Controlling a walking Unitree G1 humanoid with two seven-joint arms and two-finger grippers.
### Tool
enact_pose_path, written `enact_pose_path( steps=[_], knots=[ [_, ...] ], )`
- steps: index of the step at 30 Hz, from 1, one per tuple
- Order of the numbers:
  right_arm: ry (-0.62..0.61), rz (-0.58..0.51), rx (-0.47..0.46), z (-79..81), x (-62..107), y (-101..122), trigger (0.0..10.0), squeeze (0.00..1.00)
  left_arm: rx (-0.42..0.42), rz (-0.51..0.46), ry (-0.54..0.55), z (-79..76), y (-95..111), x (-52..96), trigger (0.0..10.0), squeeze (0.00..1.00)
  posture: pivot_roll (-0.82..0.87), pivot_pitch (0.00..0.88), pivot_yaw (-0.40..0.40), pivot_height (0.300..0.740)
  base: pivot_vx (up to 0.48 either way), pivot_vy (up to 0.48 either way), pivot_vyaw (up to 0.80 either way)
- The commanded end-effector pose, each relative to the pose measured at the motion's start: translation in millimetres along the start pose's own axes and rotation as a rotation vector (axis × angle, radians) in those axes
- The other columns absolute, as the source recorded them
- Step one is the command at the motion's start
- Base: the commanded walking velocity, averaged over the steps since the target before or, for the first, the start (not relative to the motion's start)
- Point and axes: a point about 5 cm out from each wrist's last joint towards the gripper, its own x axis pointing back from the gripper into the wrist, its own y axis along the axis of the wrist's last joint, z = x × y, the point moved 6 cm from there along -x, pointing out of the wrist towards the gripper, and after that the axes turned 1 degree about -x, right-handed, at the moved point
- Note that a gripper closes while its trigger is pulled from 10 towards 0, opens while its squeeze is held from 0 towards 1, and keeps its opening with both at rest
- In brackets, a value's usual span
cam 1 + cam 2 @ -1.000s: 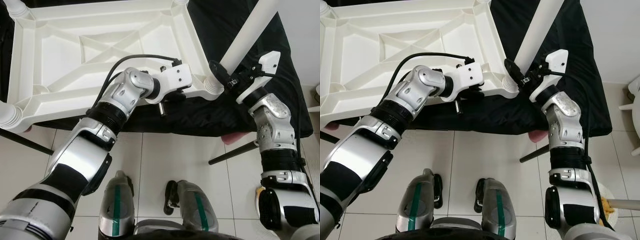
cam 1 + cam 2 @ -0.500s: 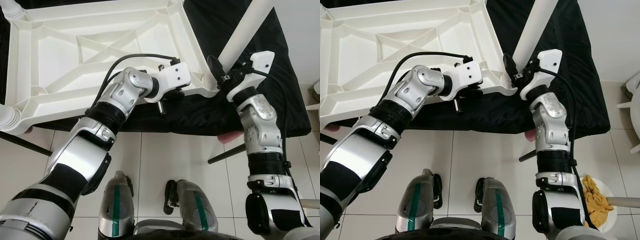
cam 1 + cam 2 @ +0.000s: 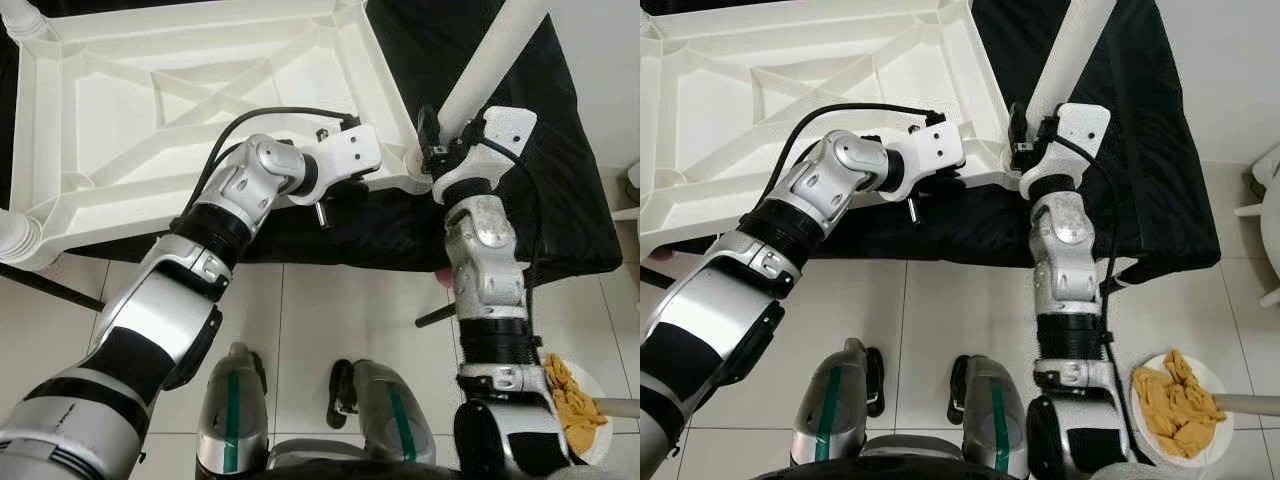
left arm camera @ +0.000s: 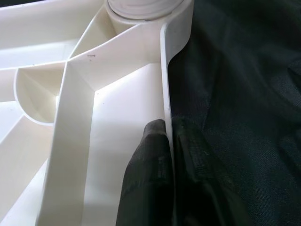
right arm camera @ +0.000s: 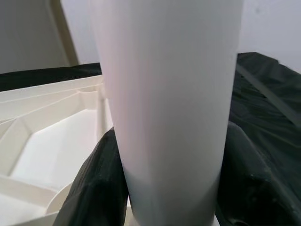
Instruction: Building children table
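Nearest the robot, a round white piece with a crumpled yellowish cloth on it sits on the tiled floor (image 3: 940, 310), beside the right arm's base and well short of the right gripper. Above it, the left gripper (image 4: 169, 141) pinches the near rim of the upside-down white tabletop (image 3: 190, 110), one finger (image 4: 148, 174) inside the rim and the other outside against the black cloth (image 3: 560, 150) that covers the surface beneath. Just beside it, the right gripper (image 3: 440, 150) clamps the foot of the white table leg (image 3: 490, 60), fingers (image 5: 94, 188) pressed on both sides. The leg stands tilted at the tabletop's near right corner socket, rising away beyond the gripper. Another leg's end (image 3: 18, 240) shows at the near left corner.
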Motion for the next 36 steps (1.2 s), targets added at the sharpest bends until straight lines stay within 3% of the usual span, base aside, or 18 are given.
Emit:
enact_pose_path(
  steps=[1, 8, 13, 14, 15, 16, 28, 29, 33, 36],
  knots=[
    [-0.073, 0.033, -0.020, -10.0, 3.4, -7.6, 10.0, 0.00, 0.003, -0.029, -0.015, -6.2, 2.6, -2.9, 10.0, 0.00, 0.03, 0.063, -0.048, 0.740, 0.000, 0.000, 0.00],
    [-0.125, 0.045, -0.015, -16.2, 5.5, -8.1, 10.0, 0.00, 0.004, -0.030, -0.018, -7.0, 2.3, -2.8, 10.0, 0.00, 0.03, 0.065, -0.047, 0.740, 0.000, 0.000, 0.00],
    [-0.120, 0.041, -0.012, -11.7, 5.8, -5.8, 10.0, 0.00, 0.004, -0.031, -0.015, -6.4, 2.7, -2.9, 10.0, 0.00, 0.03, 0.063, -0.049, 0.740, 0.000, 0.000, 0.00],
    [-0.122, 0.039, -0.011, -12.0, 5.8, -5.2, 10.0, 0.88, 0.004, -0.031, -0.016, -6.5, 2.7, -2.9, 10.0, 0.00, 0.03, 0.061, -0.051, 0.740, 0.000, 0.000, 0.00],
    [-0.122, 0.039, -0.011, -12.0, 5.8, -5.2, 10.0, 0.88, 0.004, -0.031, -0.016, -6.5, 2.7, -2.9, 10.0, 0.00, 0.03, 0.061, -0.051, 0.740, 0.000, 0.000, 0.00],
    [-0.112, 0.035, -0.013, -11.6, 5.4, -4.6, 10.0, 1.00, 0.004, -0.031, -0.015, -6.6, 2.6, -3.0, 10.0, 0.00, 0.03, 0.062, -0.052, 0.740, 0.000, 0.000, 0.00],
    [-0.049, 0.033, -0.002, -14.7, 1.8, -2.7, 10.0, 1.00, 0.007, -0.029, -0.012, -6.4, 1.6, -2.8, 10.0, 0.00, 0.03, 0.055, -0.056, 0.740, 0.000, 0.000, 0.00],
    [0.008, 0.043, -0.014, -10.3, 0.7, -3.7, 10.0, 0.00, 0.007, -0.029, -0.013, -6.9, 1.4, -3.0, 10.0, 0.00, 0.03, 0.053, -0.056, 0.740, 0.000, 0.000, 0.00],
    [0.172, 0.050, -0.028, 2.3, 0.3, -2.9, 10.0, 0.00, 0.006, -0.030, -0.015, -8.1, 1.4, -4.0, 10.0, 0.00, 0.02, 0.047, -0.056, 0.740, 0.000, 0.000, 0.00],
    [0.213, 0.049, -0.030, 5.3, 0.8, -2.4, 10.0, 0.00, 0.006, -0.030, -0.016, -8.3, 1.5, -4.1, 10.0, 0.00, 0.02, 0.047, -0.056, 0.740, 0.000, 0.000, 0.00]
  ],
)
